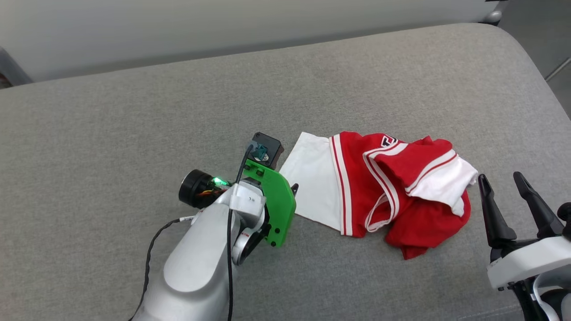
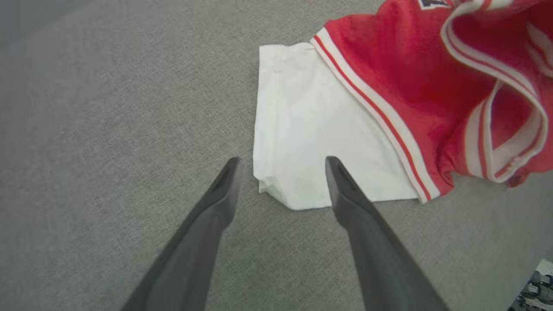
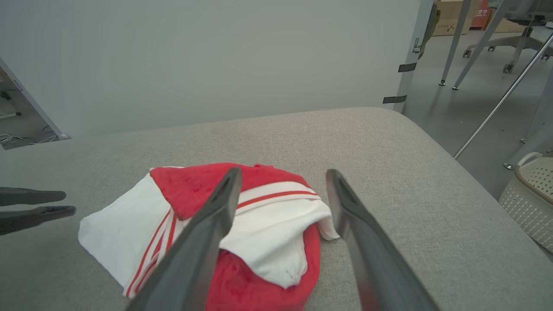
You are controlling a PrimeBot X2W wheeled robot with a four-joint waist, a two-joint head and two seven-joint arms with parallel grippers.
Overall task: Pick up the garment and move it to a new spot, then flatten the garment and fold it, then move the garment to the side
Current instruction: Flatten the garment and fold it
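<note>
Red-and-white garment [image 1: 392, 191] crumpled on grey cushion [image 1: 134, 111]; left fingers [image 2: 216, 203] and right fingers [image 1: 493, 209] spread wide, empty; pale basket [image 3: 535, 190] contents unseen.

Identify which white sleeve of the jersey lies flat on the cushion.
The sleeve beside the left gripper; the other sleeve is crumpled over the red fabric.

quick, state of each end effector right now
Left end effector: open, empty, by the white sleeve of the garment.
Right end effector: open, empty.

Green plate [image 1: 279, 200] caps the silver left forearm [image 1: 196, 267], a lit, seemingly cylindrical black part [image 1: 196, 188] beside it; right gripper [image 1: 499, 176] dark-fingered, white-based.
</note>
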